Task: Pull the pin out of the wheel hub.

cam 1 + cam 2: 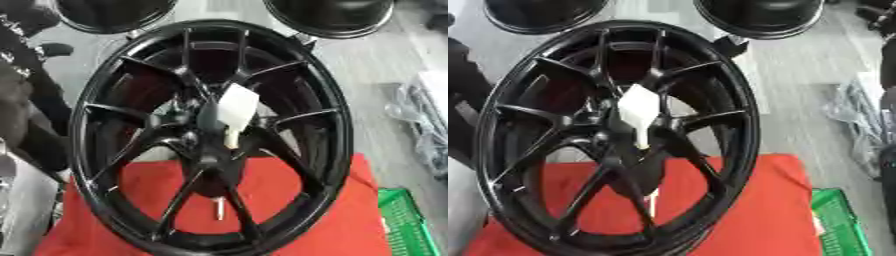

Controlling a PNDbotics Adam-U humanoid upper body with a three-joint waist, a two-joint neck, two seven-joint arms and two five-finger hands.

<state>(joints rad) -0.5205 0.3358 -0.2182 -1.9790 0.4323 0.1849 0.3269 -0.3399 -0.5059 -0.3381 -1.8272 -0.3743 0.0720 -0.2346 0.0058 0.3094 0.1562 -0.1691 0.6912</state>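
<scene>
At the far left of the frame a dark, matte bulk runs down the edge. It may be part of the robot's left arm, and a hand with jointed fingers can be made out there, but whether the fingers are open or closed cannot be told.

The middle of the frame is filled by a large wheel, glossy black, standing nearly upright and tilted a little. Its thin spokes fan out from a central hub to a smooth round rim that catches pale highlights. At the hub sits a white, angular piece, roughly diamond-shaped and flat-faced, with a paler narrow stem below it touching the hub; this seems to be the pin, still seated in the hub. Lower, between two spokes, a small slim pale rod shows against the red.

Under the wheel, across the bottom of the frame, lies a bright red cloth, soft and matte.

Along the top edge are two more dark round rims.

At the lower right corner is a green plastic basket with a grid wall. Above it on the grey floor lies a crumpled clear wrapping. Part of the right hand shows at the upper right edge.
</scene>
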